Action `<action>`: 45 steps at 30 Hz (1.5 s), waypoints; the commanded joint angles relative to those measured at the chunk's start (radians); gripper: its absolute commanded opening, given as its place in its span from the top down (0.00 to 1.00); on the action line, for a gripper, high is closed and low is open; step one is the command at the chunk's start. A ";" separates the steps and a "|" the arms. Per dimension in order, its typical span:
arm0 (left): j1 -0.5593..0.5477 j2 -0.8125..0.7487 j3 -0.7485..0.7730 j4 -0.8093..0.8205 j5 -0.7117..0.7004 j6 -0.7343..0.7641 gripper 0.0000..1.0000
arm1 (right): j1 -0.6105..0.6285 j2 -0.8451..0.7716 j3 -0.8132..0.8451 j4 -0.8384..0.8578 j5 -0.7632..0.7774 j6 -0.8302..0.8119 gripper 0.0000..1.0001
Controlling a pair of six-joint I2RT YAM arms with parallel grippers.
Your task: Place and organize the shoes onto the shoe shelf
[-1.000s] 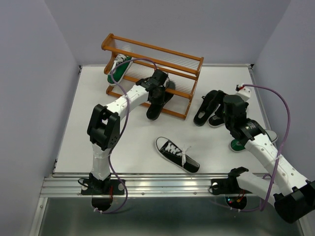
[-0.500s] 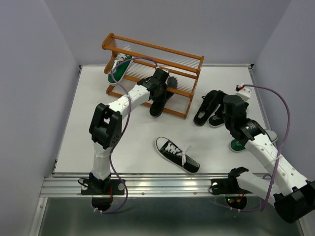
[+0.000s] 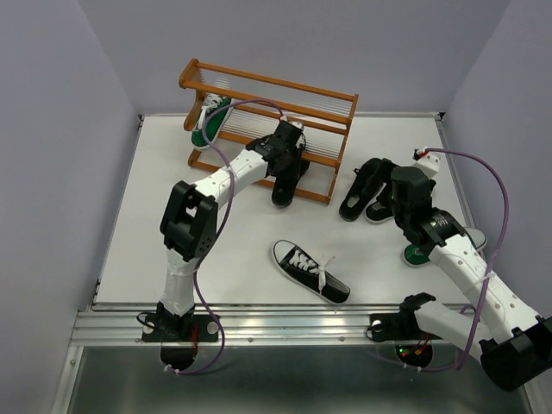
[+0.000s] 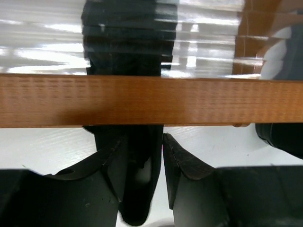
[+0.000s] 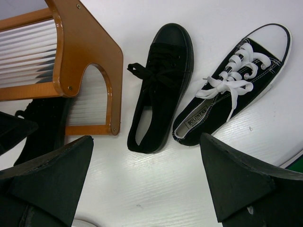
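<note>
The shoe shelf (image 3: 285,108) stands at the back, with one green sneaker (image 3: 210,121) on its left end. A plain black shoe (image 3: 290,183) lies with its toe on the lower tier's rods (image 4: 130,42) and its heel out over the front rail (image 4: 199,100). My left gripper (image 3: 291,164) (image 4: 144,142) is open, its fingers loosely on either side of that shoe's heel wall. My right gripper (image 3: 395,200) (image 5: 146,137) hovers wide open and holds nothing, high above another plain black shoe (image 5: 161,85) and a black sneaker with white laces (image 5: 234,90).
A second black sneaker with white laces (image 3: 310,270) lies on the table's front middle. A green sneaker (image 3: 418,253) sits partly hidden under my right arm. The shelf's right end post (image 5: 87,61) stands close to the plain black shoe on the table.
The left gripper has carried the plain black shoe rightward and deeper onto the lower tier, and its jaws have opened off the heel. The right arm has not moved.
</note>
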 commanded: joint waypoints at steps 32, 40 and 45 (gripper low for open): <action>-0.057 -0.167 -0.220 -0.007 -0.101 0.005 0.68 | -0.001 -0.009 0.016 0.009 0.003 0.009 0.00; -0.060 -0.172 -0.190 0.029 -0.150 0.038 1.00 | -0.001 -0.006 0.019 0.008 0.005 0.006 0.00; -0.062 -0.228 -0.224 0.120 -0.193 0.055 1.00 | -0.001 -0.005 0.017 0.008 0.008 0.006 0.00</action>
